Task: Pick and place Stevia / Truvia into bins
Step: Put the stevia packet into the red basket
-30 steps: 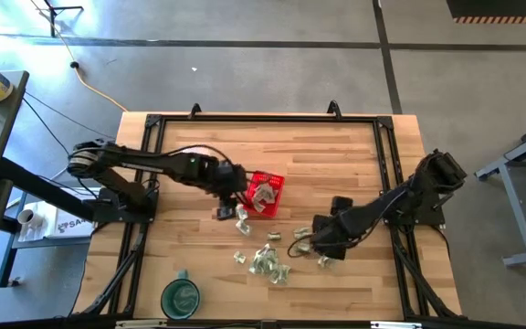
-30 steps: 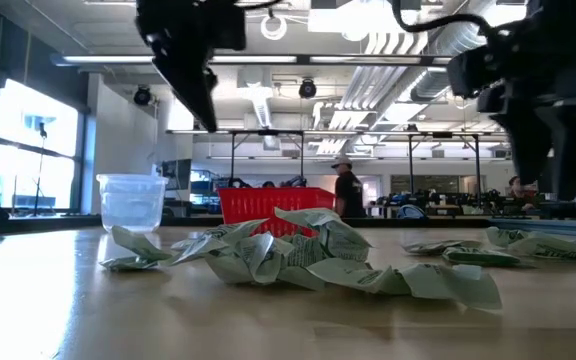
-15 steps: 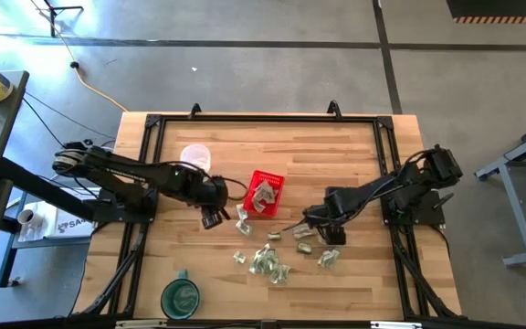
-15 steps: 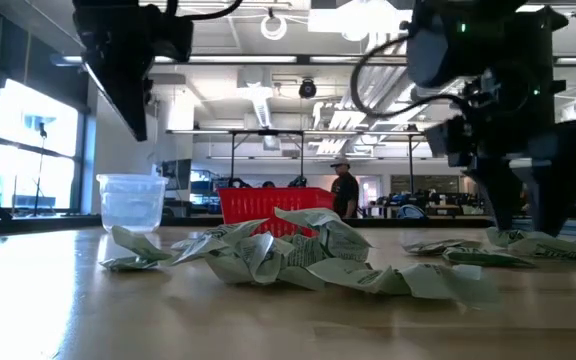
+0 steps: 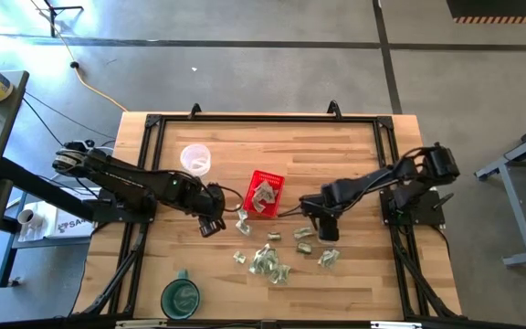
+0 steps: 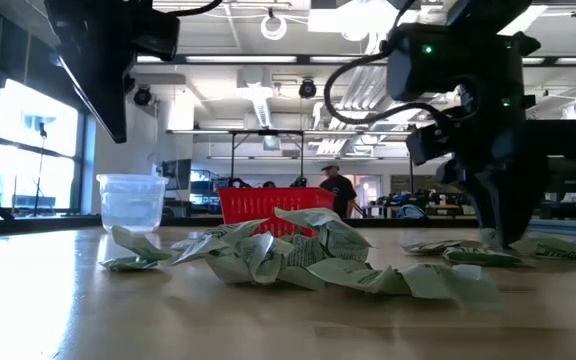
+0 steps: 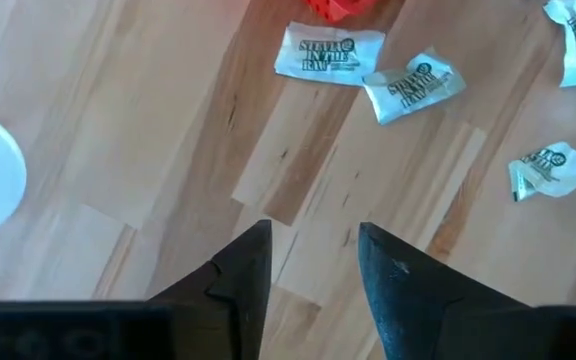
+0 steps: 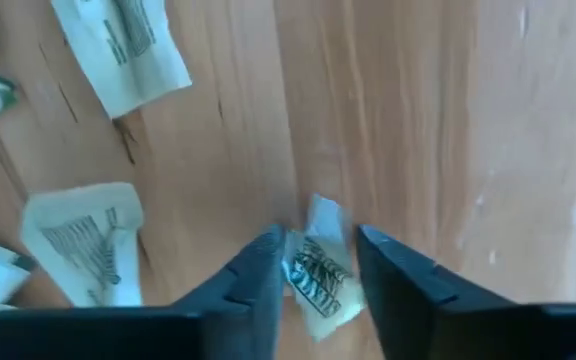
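Observation:
The red basket (image 5: 273,182) stands mid-table with a couple of Stevia sachets (image 5: 262,195) inside. More sachets (image 5: 265,261) lie loose on the wood toward the near edge, and they form a crumpled heap (image 6: 298,255) in the low view. My left gripper (image 5: 210,225) is open above bare wood, left of the basket and off its near corner (image 7: 343,8). Two flat sachets (image 7: 328,52) lie ahead of it. My right gripper (image 5: 325,224) is right of the basket, low over the scattered sachets and pointing down. It is shut on one sachet (image 8: 318,265). My right gripper (image 8: 320,262) has one small sachet pinched between its two fingers, which come at it from above, pointing down. The paper (image 8: 313,285) fills the gap from finger to finger. Whether it is clear of the table I cannot tell.
A clear plastic cup (image 5: 195,158) stands left of the basket toward the far edge. A round green cup (image 5: 180,295) sits near the near left corner. Black frame rails (image 5: 263,117) border the table. A person (image 6: 333,190) stands far off in the room.
My left gripper has drawn back from above the red basket toward the table's left and near edge. My right gripper has moved from the sachets at the near right toward the far edge and the basket, staying low, and has turned to point downward.

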